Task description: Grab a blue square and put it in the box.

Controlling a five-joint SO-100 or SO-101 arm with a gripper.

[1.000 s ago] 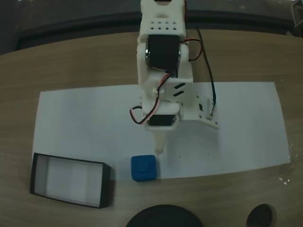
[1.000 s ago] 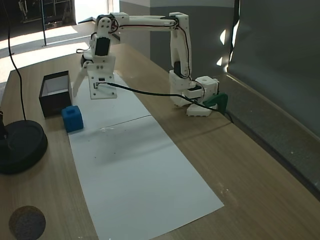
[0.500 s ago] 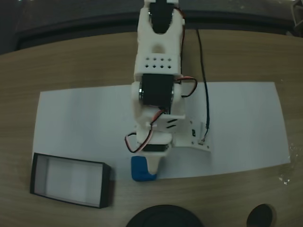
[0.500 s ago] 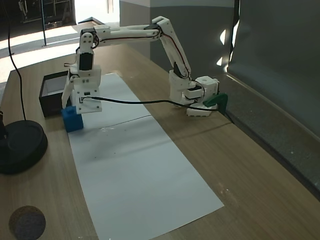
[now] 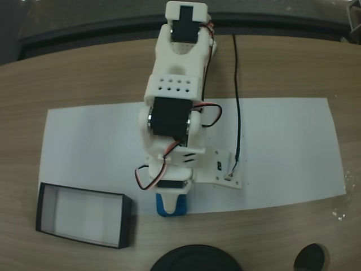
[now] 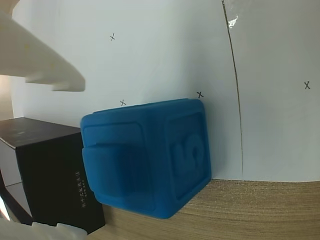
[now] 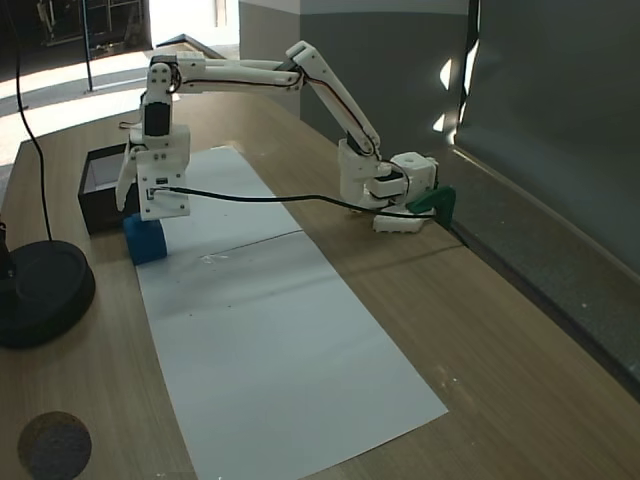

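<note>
Where the white paper sheet (image 5: 84,147) meets the wooden tabletop (image 5: 265,237), the small bright blue plastic cube with rounded edges (image 6: 150,160) sits at the sheet's edge, just beside the shallow black-walled box with a pale bottom (image 5: 84,214). Wrist view: raised number 5 on one face, raised square panel on the adjoining face; no long axis. White two-finger gripper (image 7: 135,205) hangs directly over the cube, fingers spread wide, one white finger (image 6: 40,65) clear of it. Overhead fixed view: arm hides most of the cube (image 5: 172,206). Box cut off in wrist view
</note>
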